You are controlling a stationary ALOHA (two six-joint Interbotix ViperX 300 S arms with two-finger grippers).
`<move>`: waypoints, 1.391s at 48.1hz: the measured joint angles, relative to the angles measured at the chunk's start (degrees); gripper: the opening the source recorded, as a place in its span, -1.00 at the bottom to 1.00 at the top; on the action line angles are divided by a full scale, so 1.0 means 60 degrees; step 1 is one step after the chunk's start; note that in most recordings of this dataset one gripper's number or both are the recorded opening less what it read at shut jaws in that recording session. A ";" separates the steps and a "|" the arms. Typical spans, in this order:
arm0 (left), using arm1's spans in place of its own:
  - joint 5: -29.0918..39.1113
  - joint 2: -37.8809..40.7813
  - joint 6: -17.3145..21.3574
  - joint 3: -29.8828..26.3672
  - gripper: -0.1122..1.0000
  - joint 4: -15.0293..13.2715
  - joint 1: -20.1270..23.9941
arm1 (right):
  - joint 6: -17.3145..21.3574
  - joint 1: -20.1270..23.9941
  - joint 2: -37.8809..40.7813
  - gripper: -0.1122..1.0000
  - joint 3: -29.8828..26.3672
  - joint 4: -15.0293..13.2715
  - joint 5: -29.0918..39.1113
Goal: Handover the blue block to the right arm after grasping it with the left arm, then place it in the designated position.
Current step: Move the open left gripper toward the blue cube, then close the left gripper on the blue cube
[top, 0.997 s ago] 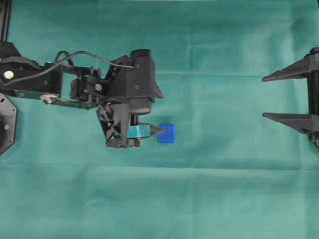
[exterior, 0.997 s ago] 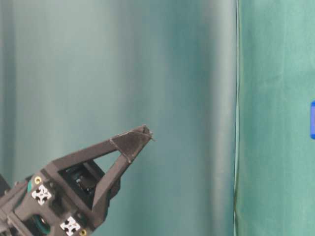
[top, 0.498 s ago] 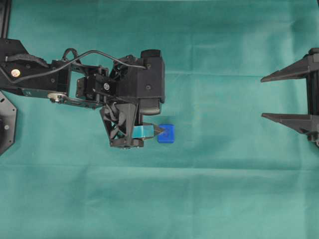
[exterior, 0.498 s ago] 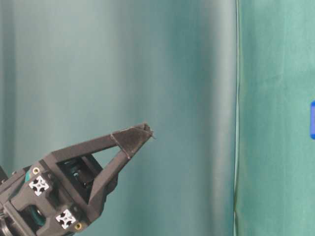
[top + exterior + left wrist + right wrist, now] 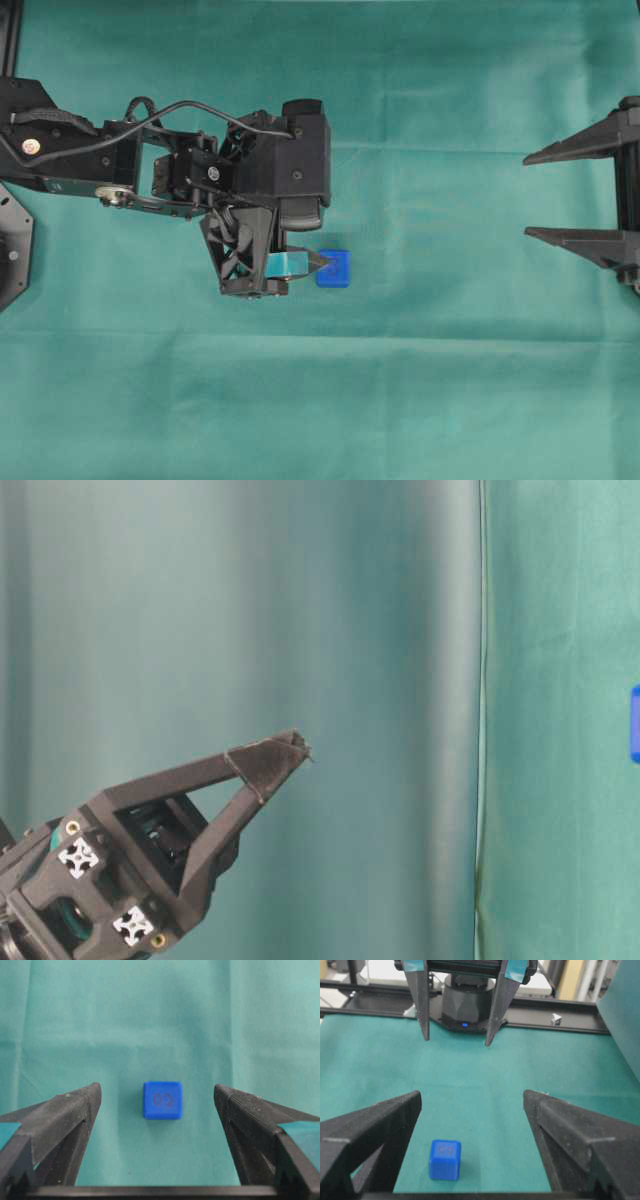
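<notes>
Left arm (image 5: 200, 180) still; spread fingers (image 5: 65, 1120) straddle blue block (image 5: 162, 1100), untouched.

Hardly anything here can be read. The blue block (image 5: 162, 1100) carries a faint dark mark on its upper face, two small rounded shapes side by side in the left wrist view, something like "60" or "GO", though I cannot tell which. The same mark shows on the block in the right wrist view, too blurred to make out. No label, brand or number can be read on the arms, and the green cloth (image 5: 450, 380) over the worktop bears no print.
</notes>
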 measured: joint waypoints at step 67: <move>-0.0806 0.0615 -0.0029 0.0410 1.00 0.0000 0.0000 | 0.0000 0.0015 0.0044 0.88 0.0000 0.0000 0.0088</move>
